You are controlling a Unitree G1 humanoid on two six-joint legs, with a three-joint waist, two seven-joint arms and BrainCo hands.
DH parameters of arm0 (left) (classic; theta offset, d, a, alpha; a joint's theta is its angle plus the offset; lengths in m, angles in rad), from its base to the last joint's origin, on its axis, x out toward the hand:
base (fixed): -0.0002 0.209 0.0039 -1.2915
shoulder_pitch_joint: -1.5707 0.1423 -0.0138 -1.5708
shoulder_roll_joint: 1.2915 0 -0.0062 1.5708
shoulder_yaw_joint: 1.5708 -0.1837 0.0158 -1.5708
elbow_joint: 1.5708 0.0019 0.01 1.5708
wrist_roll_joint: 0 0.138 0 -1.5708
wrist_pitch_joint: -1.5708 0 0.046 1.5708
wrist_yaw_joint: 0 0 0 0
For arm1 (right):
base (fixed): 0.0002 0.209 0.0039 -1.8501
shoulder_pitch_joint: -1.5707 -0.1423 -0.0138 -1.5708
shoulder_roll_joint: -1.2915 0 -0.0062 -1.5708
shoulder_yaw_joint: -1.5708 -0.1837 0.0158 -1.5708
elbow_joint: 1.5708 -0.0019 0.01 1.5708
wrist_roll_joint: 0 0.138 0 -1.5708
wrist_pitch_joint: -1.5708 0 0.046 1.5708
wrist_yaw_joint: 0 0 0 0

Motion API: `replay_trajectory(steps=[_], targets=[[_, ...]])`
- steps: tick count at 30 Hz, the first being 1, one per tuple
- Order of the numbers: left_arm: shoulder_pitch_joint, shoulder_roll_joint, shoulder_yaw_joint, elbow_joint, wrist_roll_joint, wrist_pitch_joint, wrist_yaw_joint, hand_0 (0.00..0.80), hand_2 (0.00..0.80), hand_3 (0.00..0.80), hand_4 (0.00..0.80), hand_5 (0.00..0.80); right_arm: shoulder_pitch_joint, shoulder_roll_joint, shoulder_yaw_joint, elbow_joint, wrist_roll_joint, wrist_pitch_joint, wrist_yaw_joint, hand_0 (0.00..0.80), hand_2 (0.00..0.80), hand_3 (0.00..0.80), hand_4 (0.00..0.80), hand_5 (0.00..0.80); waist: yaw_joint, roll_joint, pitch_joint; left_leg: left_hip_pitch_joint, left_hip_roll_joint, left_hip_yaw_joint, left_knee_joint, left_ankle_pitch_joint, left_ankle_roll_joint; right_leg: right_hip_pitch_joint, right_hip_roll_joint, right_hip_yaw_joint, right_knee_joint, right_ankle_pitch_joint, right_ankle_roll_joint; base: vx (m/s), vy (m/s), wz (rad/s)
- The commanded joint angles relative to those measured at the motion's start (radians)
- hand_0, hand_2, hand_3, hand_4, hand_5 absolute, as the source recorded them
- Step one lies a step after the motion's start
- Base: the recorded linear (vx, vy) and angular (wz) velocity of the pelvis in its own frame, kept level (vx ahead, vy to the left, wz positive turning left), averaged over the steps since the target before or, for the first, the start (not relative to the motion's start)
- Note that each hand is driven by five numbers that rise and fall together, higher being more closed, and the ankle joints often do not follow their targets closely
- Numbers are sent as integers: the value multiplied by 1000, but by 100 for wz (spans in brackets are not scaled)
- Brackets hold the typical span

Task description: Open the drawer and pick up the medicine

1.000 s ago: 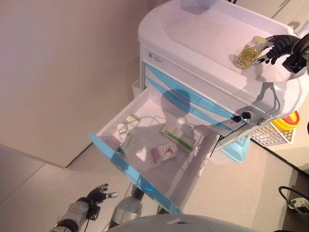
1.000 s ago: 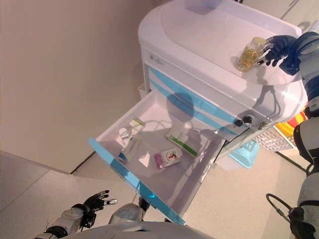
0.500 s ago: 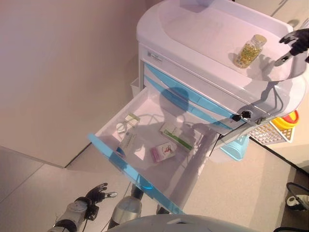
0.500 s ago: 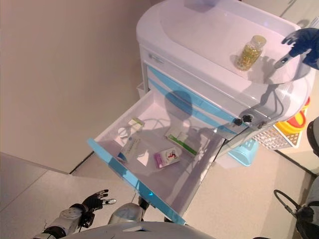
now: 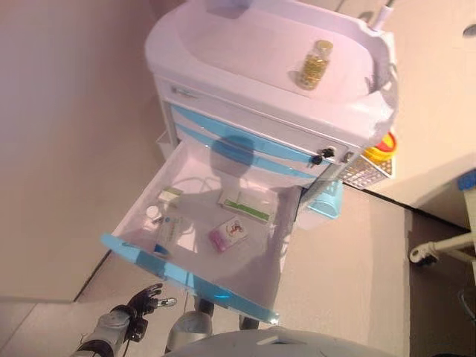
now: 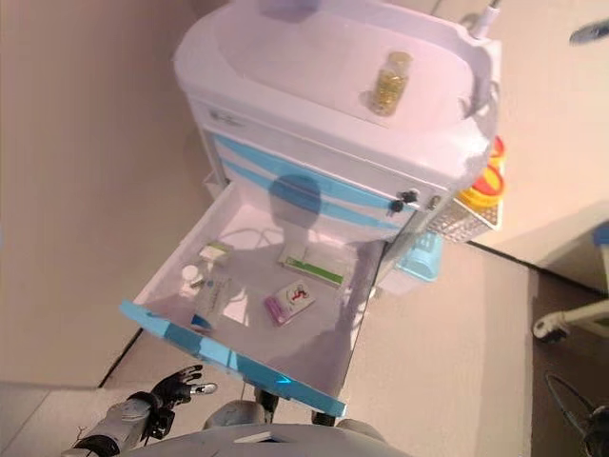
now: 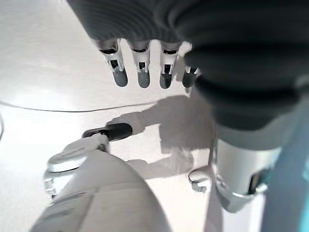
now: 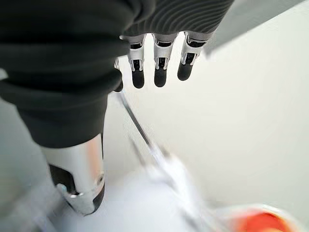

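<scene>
left hand point(image 7: 145, 63) | dark ribbed cover | silver fingers point(image 7: 118, 65), dark tips

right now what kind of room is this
Probably a clinic or hospital room: a white medical cart with blue-fronted drawers, medicine boxes in its open drawer, and a capsule bottle on top.

Glossy plastic cart, clear bottle, card boxes

Cart point(image 5: 223, 56) smooth glossy white plastic; drawer point(image 5: 195, 256) same white plastic, front edge shiny blue; bottle point(image 5: 313, 64) clear, glossy, yellow capsules inside; boxes point(image 5: 227, 234) look like printed card; floor point(image 5: 349, 282) matt, speckled; left hand point(image 7: 140, 67) silver metallic fingers, dark ribbed matt cover
</scene>
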Motion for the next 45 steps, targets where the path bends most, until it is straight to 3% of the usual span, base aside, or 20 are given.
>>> replay_trajectory(steps=[1,4,5,8,13,22,23,26,28,33,38,45], targets=[[15,10,-3,12,18,-21,-9,0,0,0,0,0,165,-56,-91,-36,86,-67,-106,0,0,0,0,0,-21,24,-59,23,0,14,13,-117,-15,-51,-34,39,94,6,79,-58,18,-30],[9,-14,17,4,14,-18,-9,0,0,0,0,0,526,52,-362,-131,132,-147,-151,0,0,0,0,0,-77,50,-47,29,2,41,18,-129,-9,-63,-31,74,96,6,79,-68,33,-28],[5,-9,13,2,12,-13,-10,0,0,0,0,0,609,82,-423,-152,120,-170,-150,0,0,0,0,0,-77,47,-45,30,2,45,19,-132,-8,-63,-31,80,95,7,79,-45,28,-32],[-9,-11,8,-7,20,1,-13,0,0,0,0,0,807,215,-520,-196,99,-234,-140,0,0,0,0,0,-102,55,-37,34,4,64,22,-139,-6,-68,-29,101,89,14,82,-40,6,-31],[-31,-31,6,8,56,4,-13,0,0,0,0,0,992,485,-523,-227,112,-307,-165,0,0,0,0,0,-142,69,-31,44,10,101,16,-142,-4,-71,-28,123,78,24,86,-21,-23,-33],[-80,-60,-17,-20,89,-83,22,0,0,0,0,0,1131,734,-433,-102,79,-393,-230,0,0,0,0,0,-188,104,-15,44,11,135,36,-150,4,-88,-33,134,117,7,87,16,4,-13],[-87,-59,-24,-24,103,-22,27,0,0,0,0,0,1138,753,-418,-76,74,-393,-237,0,0,0,0,0,-192,110,-11,41,10,136,43,-152,6,-92,-34,136,128,2,85,45,8,-13],[-94,-97,-46,86,110,-169,83,0,0,0,0,0,1149,829,-352,46,41,-447,-241,0,0,0,0,0,-204,114,3,33,11,140,64,-160,13,-109,-33,138,167,-17,78,62,-4,-13],[-108,-110,-49,101,101,-202,104,0,0,0,0,0,1157,854,-322,84,21,-434,-240,0,0,0,0,0,-211,119,15,29,12,141,77,-162,14,-115,-33,141,185,-24,75,84,30,-6],[-159,-99,-38,-82,45,-169,161,0,0,0,0,0,1186,872,-235,96,-73,-369,-228,0,0,0,0,0,-230,153,88,-25,5,136,144,-166,17,-174,-34,148,261,-48,57,7,113,-11],[-229,-17,-14,-233,16,-167,184,0,0,0,0,0,1167,829,-153,86,-150,-364,-210,0,0,0,0,0,-227,168,178,-112,-1,144,204,-161,16,-258,-34,144,327,-61,40,-91,106,-7],[-362,111,-23,-326,2,-161,227,0,0,0,0,0,1100,779,-87,95,-159,-394,-251,0,0,0,0,0,-220,164,280,-273,5,159,359,-180,17,-411,-32,130,468,-89,5,-72,18,-3]])
